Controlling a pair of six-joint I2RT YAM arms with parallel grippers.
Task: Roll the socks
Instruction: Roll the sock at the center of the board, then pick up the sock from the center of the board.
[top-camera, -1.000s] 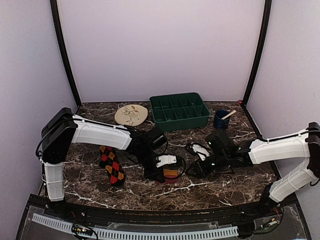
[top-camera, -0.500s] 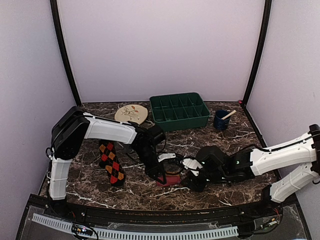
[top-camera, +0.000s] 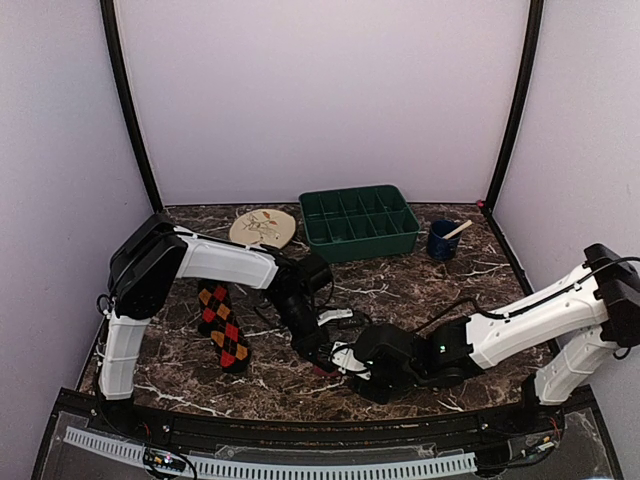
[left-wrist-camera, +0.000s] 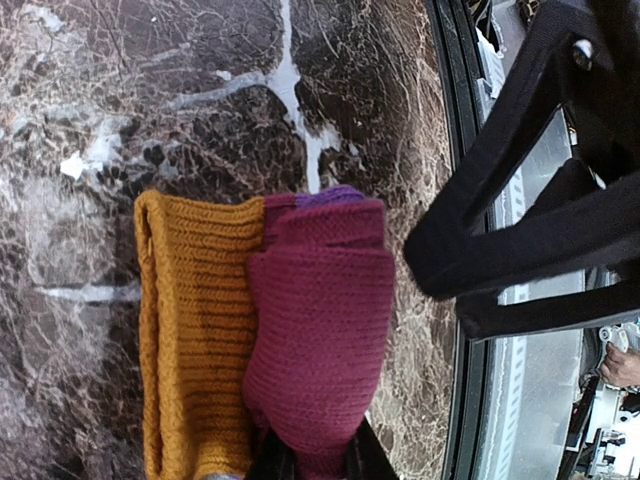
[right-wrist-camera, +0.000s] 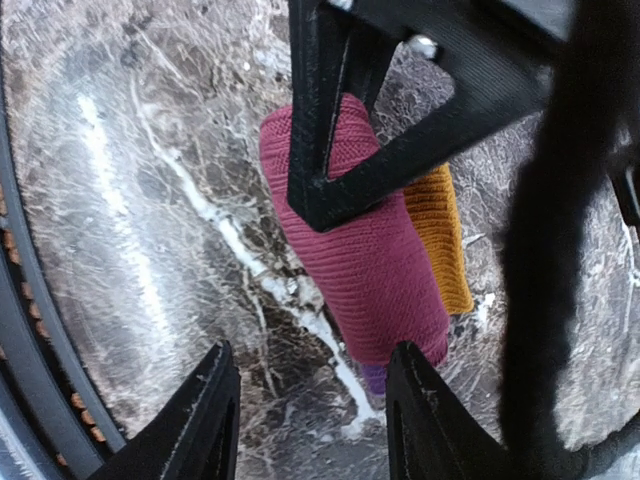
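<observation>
1. The magenta sock (left-wrist-camera: 320, 330) is wound into a tight roll. Its orange-yellow cuff lies flat along one side and a bit of purple toe shows at the end. I judge this sock nearly finished, though the cuff is not yet turned over the roll to lock it.
2. The left gripper (left-wrist-camera: 312, 462) is closed narrow on one end of that roll, with fabric pinched between its fingertips. The rest of the roll stretches away ahead of them, resting on the marble table (top-camera: 400, 290).
3. The right gripper (right-wrist-camera: 312, 420) stands about half open with nothing between its fingers. The roll lies just ahead of them, under the left gripper's black frame.
4. The argyle sock (top-camera: 222, 330) lies flat and unrolled, well apart to the left gripper's left — so roughly half the task remains.
5. The table's front rail (right-wrist-camera: 40, 350) runs close along one side of the right gripper, leaving little margin there. The two grippers crowd each other over the roll — free marble opens only beyond it, away from the rail.
</observation>
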